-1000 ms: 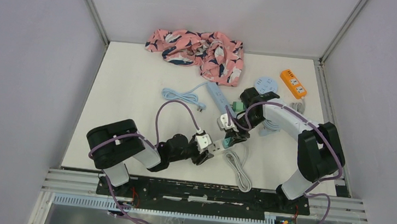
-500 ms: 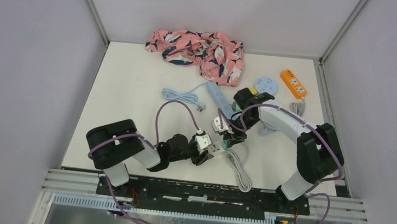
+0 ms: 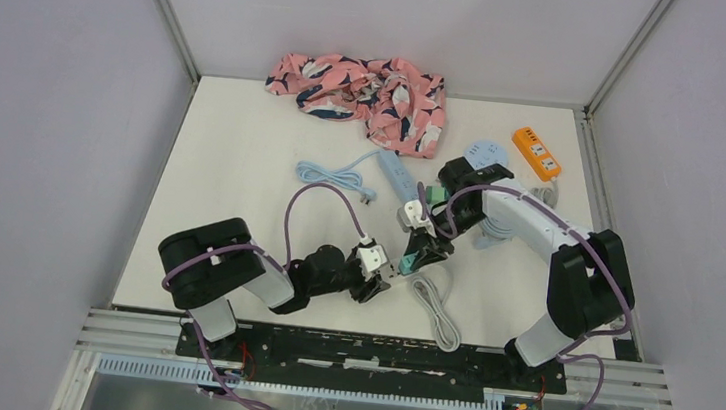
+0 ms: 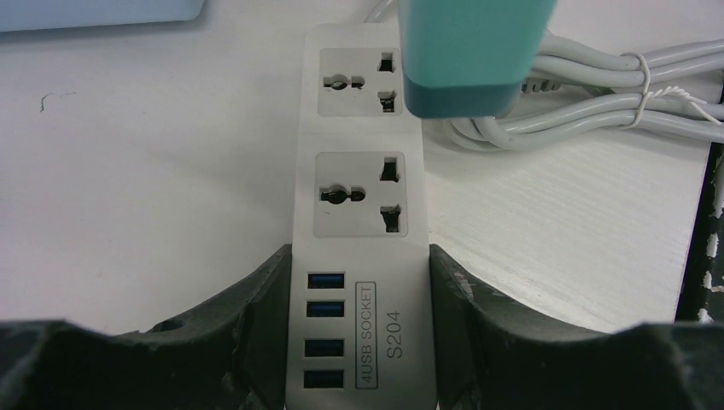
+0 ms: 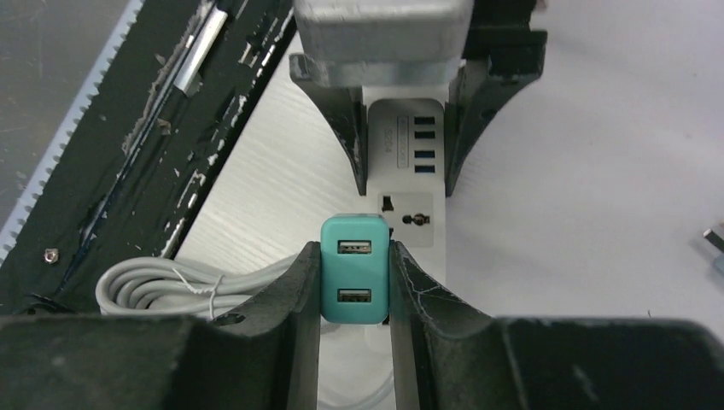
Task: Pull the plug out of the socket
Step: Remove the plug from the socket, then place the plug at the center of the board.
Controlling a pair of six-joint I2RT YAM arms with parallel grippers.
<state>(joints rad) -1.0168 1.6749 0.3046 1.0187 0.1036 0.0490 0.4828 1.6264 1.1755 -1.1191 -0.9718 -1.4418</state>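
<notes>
A white power strip (image 4: 359, 256) lies on the table, and my left gripper (image 4: 359, 258) is shut on its USB end. It also shows in the right wrist view (image 5: 412, 128). My right gripper (image 5: 353, 252) is shut on a teal two-port USB plug (image 5: 354, 269) over the strip's far end. In the left wrist view the plug (image 4: 465, 51) looms above the strip, and the two outlets I can see are empty. Its prongs are hidden. In the top view the plug (image 3: 408, 262) sits between my left gripper (image 3: 377, 277) and right gripper (image 3: 412, 258).
The strip's grey bundled cord (image 3: 434, 307) lies just right of the grippers. Farther back are a light blue strip (image 3: 397, 176) with its cable (image 3: 332, 175), a round blue socket (image 3: 487, 157), an orange strip (image 3: 536, 151) and a pink patterned cloth (image 3: 365, 90). A black rail (image 3: 355, 350) lines the front edge.
My right wrist swung a little left, then back right and up, still gripping the teal plug. My left arm has stayed put on the strip.
</notes>
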